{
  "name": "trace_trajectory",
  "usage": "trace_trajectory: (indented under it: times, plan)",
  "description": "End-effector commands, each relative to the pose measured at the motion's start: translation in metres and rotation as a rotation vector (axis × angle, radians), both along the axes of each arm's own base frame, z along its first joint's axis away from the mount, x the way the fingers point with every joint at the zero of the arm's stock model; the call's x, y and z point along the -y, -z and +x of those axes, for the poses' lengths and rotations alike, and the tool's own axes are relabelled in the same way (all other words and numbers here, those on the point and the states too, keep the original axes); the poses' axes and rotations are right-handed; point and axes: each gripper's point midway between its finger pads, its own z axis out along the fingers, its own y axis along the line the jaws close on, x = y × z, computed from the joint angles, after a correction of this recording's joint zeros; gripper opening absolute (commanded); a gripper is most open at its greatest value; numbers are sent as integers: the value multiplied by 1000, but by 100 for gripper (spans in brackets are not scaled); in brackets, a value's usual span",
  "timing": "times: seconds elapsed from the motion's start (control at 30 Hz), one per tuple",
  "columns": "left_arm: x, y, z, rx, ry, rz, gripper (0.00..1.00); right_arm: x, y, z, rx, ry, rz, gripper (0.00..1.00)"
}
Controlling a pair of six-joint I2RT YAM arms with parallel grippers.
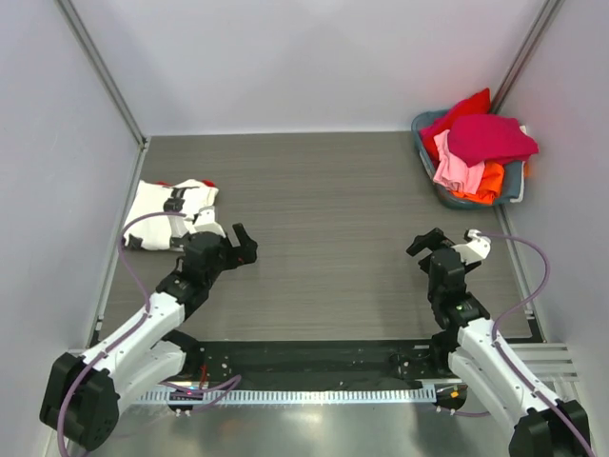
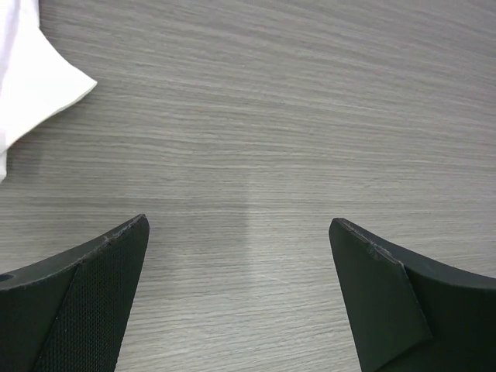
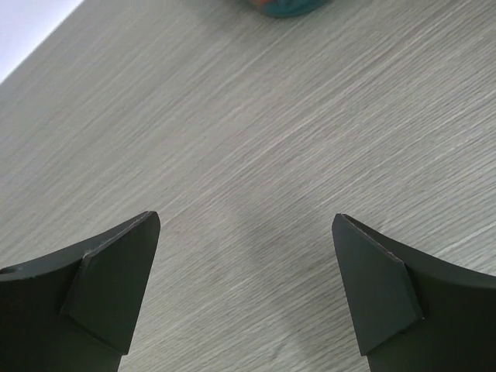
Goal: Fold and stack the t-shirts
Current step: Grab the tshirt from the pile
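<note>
Basket [image 1: 515,178] heaped — crimson, pink, orange t-shirts [image 1: 485,139].

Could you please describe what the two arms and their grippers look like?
Both arms have white shells with black joints and black bases. A lilac cable loops off the left arm, and another off the right arm. The left gripper and right gripper are black, with flat wedge-shaped fingers. One left finger has a fine mesh-textured face.
</note>
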Motion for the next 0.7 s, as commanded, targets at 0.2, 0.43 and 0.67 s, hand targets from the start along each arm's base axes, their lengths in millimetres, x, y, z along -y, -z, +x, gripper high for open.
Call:
trace_trajectory:
  times: [0.2,0.43,0.67]
  plan:
    - [-12,-50,0,192,-57,-58,100,-7,-53,16,116,-9,46,100]
    - [-19,-43,-9,187,-69,-48,100,1,-126,65,69,40,4,98]
    - [-16,-39,-7,163,-59,-40,100,60,-168,112,104,188,67,86]
